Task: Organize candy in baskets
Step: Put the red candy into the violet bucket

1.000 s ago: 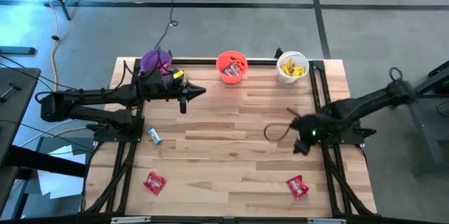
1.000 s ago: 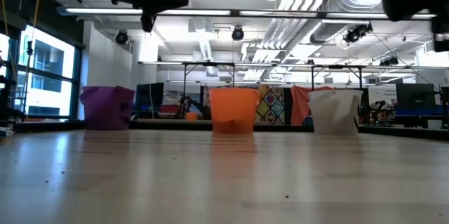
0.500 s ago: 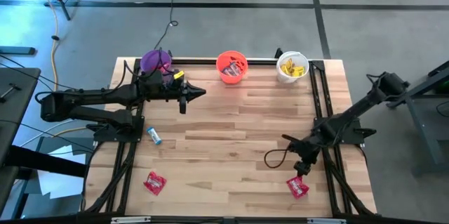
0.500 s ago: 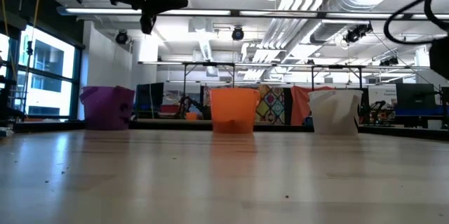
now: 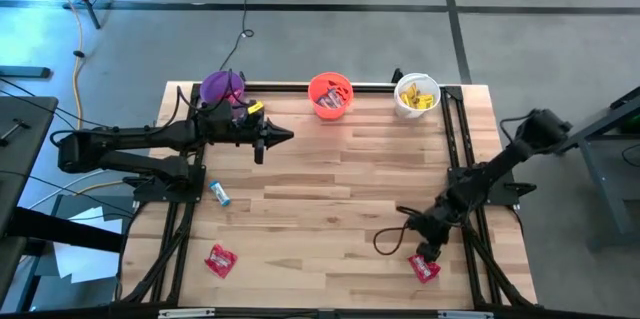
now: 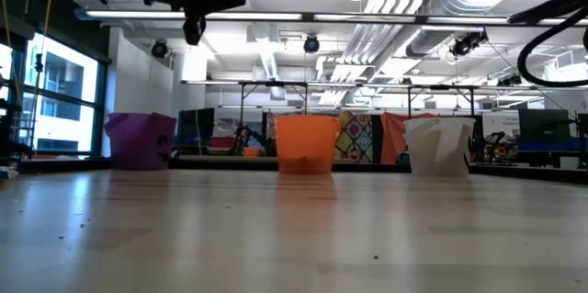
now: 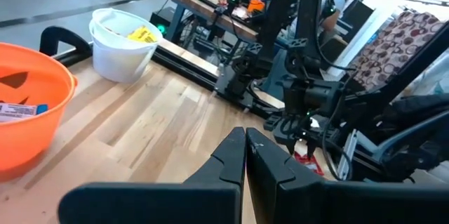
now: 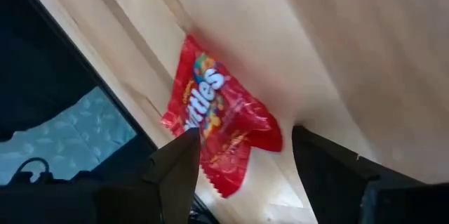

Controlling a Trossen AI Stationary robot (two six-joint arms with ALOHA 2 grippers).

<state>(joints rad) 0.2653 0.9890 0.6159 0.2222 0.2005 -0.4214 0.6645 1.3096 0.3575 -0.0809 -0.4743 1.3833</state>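
Observation:
Three baskets stand along the far edge: purple (image 5: 222, 87), orange (image 5: 331, 94) with white-and-blue packets inside, and white (image 5: 417, 95) with yellow packets. A red candy packet (image 8: 221, 126) lies flat on the table near the front right (image 5: 424, 267). My right gripper (image 8: 245, 175) hangs open just above it, one finger over its edge and the other beside it. Another red packet (image 5: 220, 259) lies at the front left and a blue-and-white bar (image 5: 219, 193) at the left. My left gripper (image 5: 262, 141) is shut and empty, raised near the purple basket.
Black frame rails (image 5: 462, 174) run along the table's left and right sides; the right one passes close to the red packet under my right gripper. A dark cable loop (image 5: 388, 240) from the right arm lies on the wood beside that gripper. The table's middle is bare wood (image 5: 320, 199).
My right gripper has moved toward the table's near edge, from mid-right of the table to just over the red packet at the front right. The candy and the baskets have stayed in place.

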